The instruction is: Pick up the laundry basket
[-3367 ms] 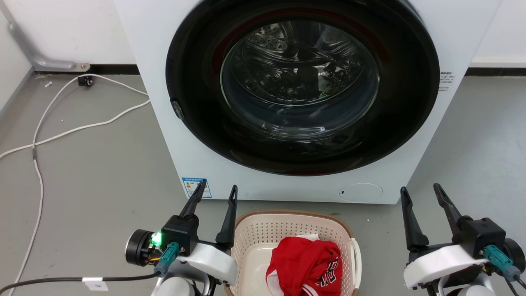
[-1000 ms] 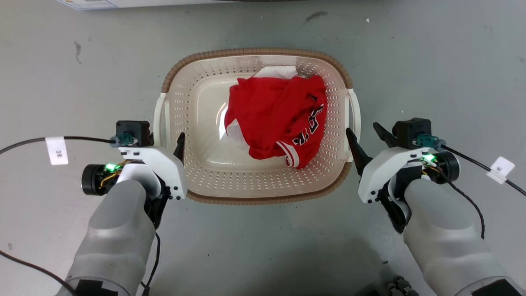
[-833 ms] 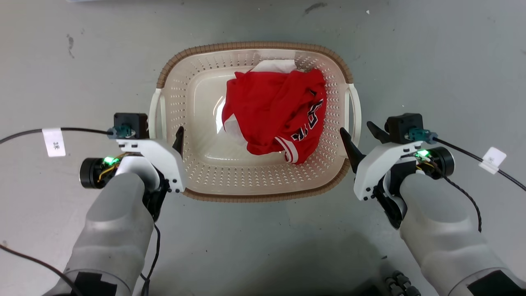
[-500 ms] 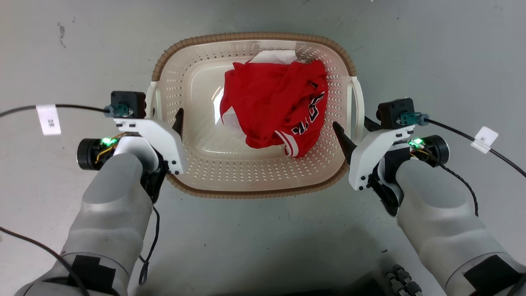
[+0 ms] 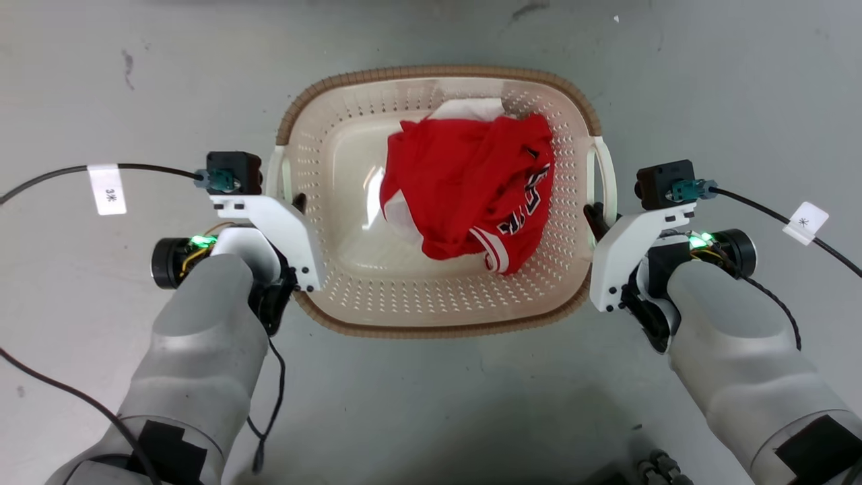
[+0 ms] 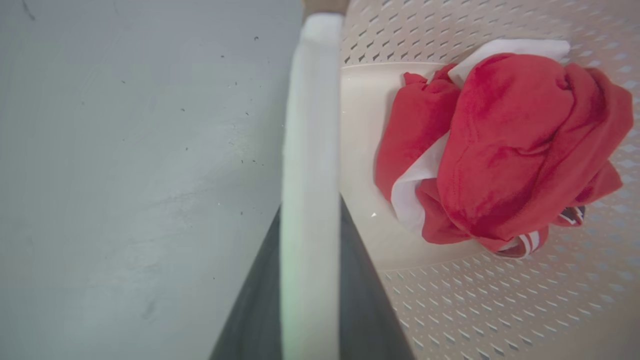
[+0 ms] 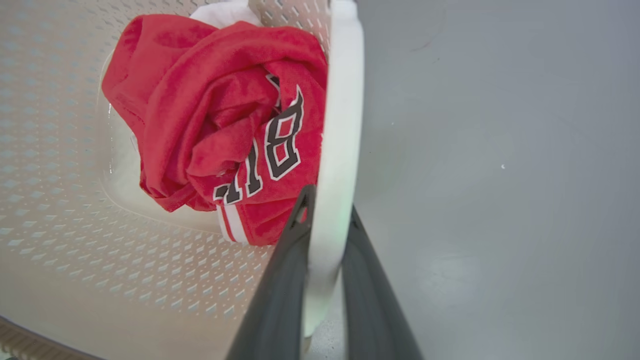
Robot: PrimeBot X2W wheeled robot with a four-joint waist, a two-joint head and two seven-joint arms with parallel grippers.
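Observation:
The laundry basket (image 5: 438, 71), cream with perforated walls and a brown woven rim, sits on the grey floor between my two arms. A crumpled red jersey (image 5: 471, 182) lies inside it over a white cloth. My left gripper (image 5: 296, 202) is at the basket's left white handle (image 5: 276, 176). In the left wrist view that handle (image 6: 310, 125) runs between the two dark fingers of the left gripper (image 6: 311, 210), which press on it. My right gripper (image 5: 594, 217) holds the right handle (image 5: 606, 172); its wrist view shows the right gripper (image 7: 327, 200) clamped around the handle (image 7: 342, 110).
Black cables with white tags trail off each wrist, one on the left (image 5: 108, 190) and one on the right (image 5: 805, 219). Bare grey floor (image 5: 431, 404) surrounds the basket. A dark ribbed part (image 5: 656, 466) shows at the bottom right edge.
The camera dropped from the washing machine to the basket. Both grippers moved inward from beside the rim onto the side handles and closed on them.

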